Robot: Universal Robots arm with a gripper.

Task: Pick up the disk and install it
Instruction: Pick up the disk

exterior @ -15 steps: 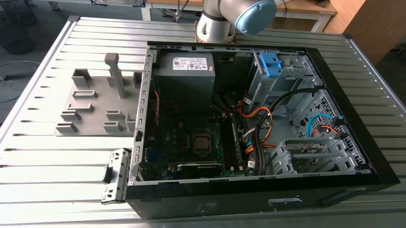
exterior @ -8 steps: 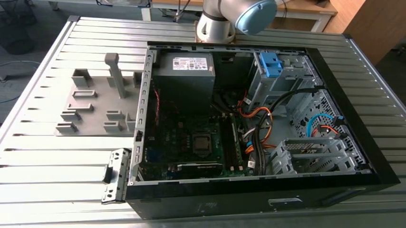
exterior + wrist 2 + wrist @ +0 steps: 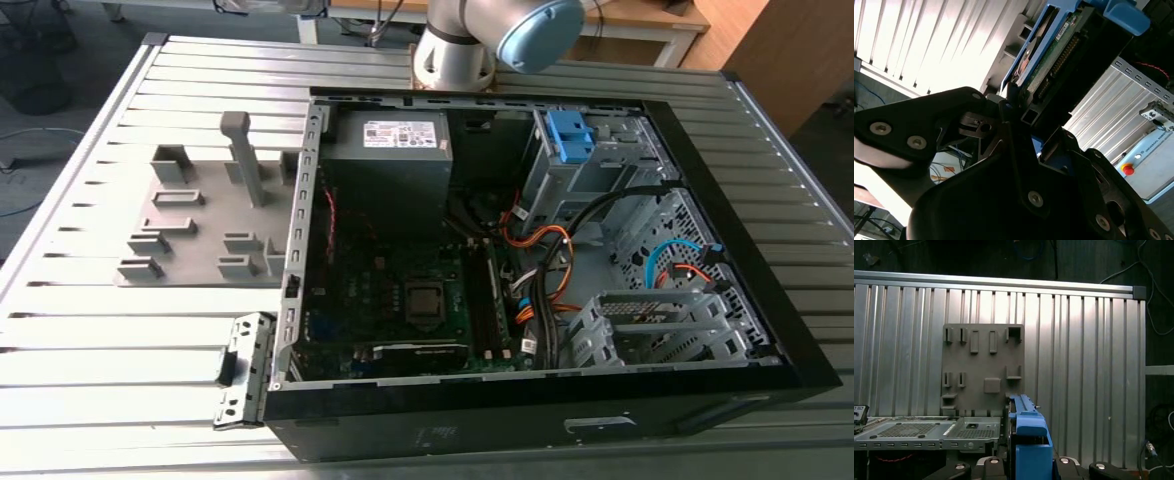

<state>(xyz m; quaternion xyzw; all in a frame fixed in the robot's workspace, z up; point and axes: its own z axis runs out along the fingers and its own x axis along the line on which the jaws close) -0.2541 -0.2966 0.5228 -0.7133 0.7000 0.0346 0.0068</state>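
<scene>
Gripper (image 3: 1016, 107) fingers seem clamped on the disk (image 3: 1051, 52), yet a twist could jam it at the case's (image 3: 467, 425) one-o'clock cage (image 3: 607, 165).

arm (image 3: 461, 50) cut off by picture edge; disk (image 3: 1049, 55) far end cropped, label side apparently hidden.

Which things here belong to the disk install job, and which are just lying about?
Job:
disk, held in the gripper
open computer case

Lying about:
grey fixture plate
metal bracket beside the case
</scene>
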